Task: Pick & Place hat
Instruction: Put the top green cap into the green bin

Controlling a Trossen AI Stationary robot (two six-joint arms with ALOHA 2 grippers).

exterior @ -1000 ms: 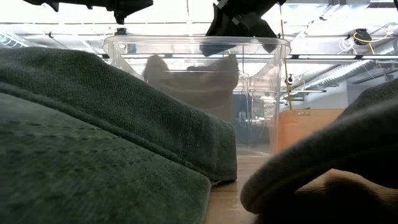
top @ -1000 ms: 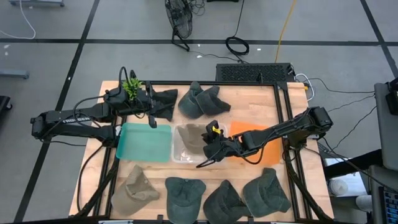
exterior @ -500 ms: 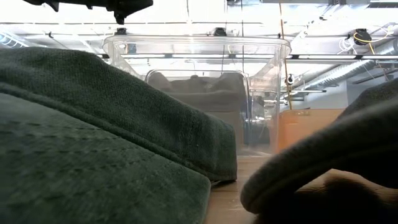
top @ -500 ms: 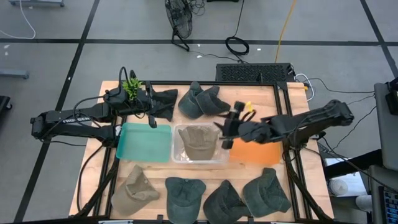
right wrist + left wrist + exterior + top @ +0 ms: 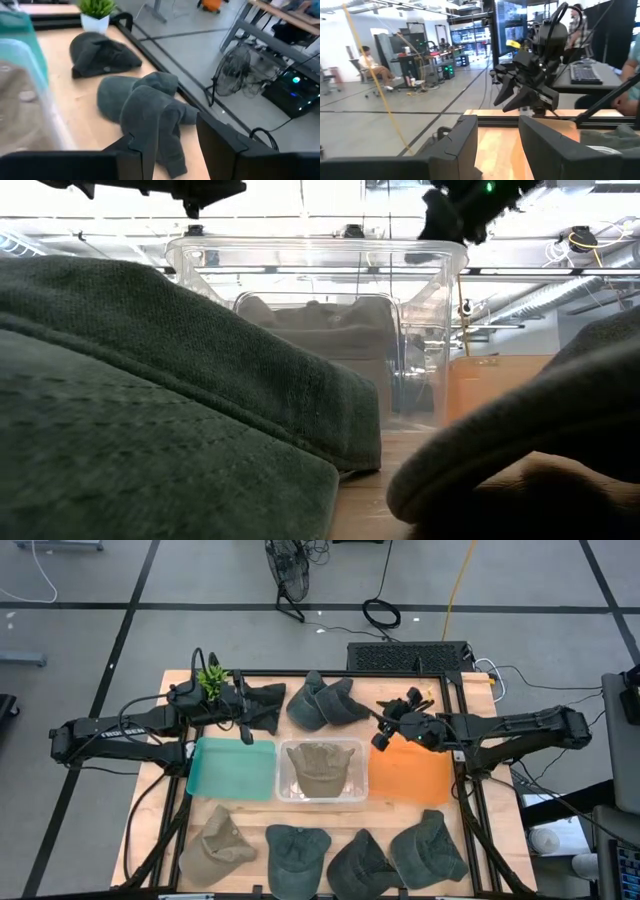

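Overhead, a tan hat (image 5: 318,766) lies inside the clear bin (image 5: 285,792) at mid-frame, between a green lid (image 5: 233,769) on its left and an orange mat (image 5: 410,776) on its right. The right gripper (image 5: 386,717) hangs empty above the mat's upper left corner, beside the grey hat pile (image 5: 322,702); its fingers stand apart. The left gripper (image 5: 243,712) waits at upper left by a dark hat (image 5: 265,702) and a plant (image 5: 212,678); its parted fingers hold nothing. Four more hats, such as the tan one (image 5: 217,843), line the bottom edge.

From table level, the bin (image 5: 425,330) shows the hat (image 5: 320,330) resting inside, with the right gripper (image 5: 445,210) high at upper right.

The left wrist view shows the right gripper (image 5: 512,92) empty in mid-air.

The right wrist view looks past parted fingers (image 5: 222,145) at the grey pile (image 5: 142,112).

One drop looks finished; the next move probably calls for lowering onto that pile and pinching a single hat.
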